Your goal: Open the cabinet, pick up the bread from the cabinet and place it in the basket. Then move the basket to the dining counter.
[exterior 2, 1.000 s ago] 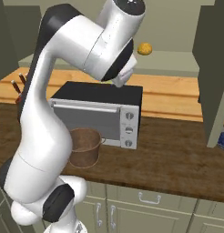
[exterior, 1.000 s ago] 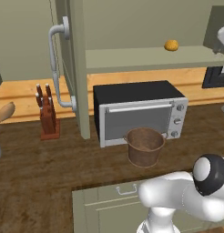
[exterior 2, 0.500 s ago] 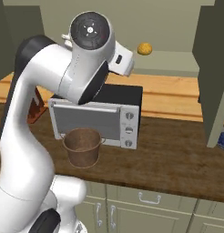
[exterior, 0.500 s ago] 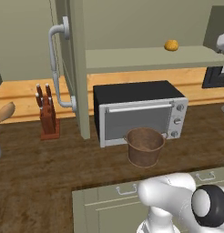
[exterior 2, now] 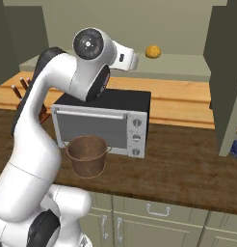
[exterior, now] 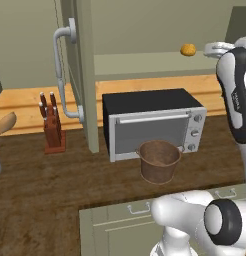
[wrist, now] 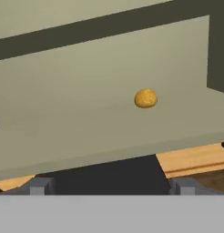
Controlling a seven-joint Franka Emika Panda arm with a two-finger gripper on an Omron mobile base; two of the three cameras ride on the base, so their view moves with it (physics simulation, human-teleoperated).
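The cabinet stands open, its left door (exterior: 78, 75) swung out edge-on with a long silver handle (exterior: 61, 70), and its right door (exterior 2: 227, 72) open at the far side. The bread (exterior: 188, 49) (exterior 2: 152, 51) (wrist: 145, 98), a small golden lump, lies alone on the cabinet's pale shelf (wrist: 86, 118). My gripper (wrist: 111, 186) is open, fingertips wide apart, looking at the bread from a distance at about shelf height, nothing between them. The brown basket (exterior: 158, 161) (exterior 2: 87, 154) stands empty on the dark worktop in front of the toaster oven. The dining counter is out of view.
A black and silver toaster oven (exterior: 154, 122) (exterior 2: 105, 120) sits under the shelf, behind the basket. A knife block (exterior: 52, 125) stands left of the open door, and a wooden spoon (exterior: 5, 123) shows at the far left. Drawer fronts (exterior 2: 154, 217) run below the worktop.
The arm has swung and folded, and the hand has come level with the shelf, aimed at the bread. The bread, the basket and the doors have not moved. The jaws stay open.
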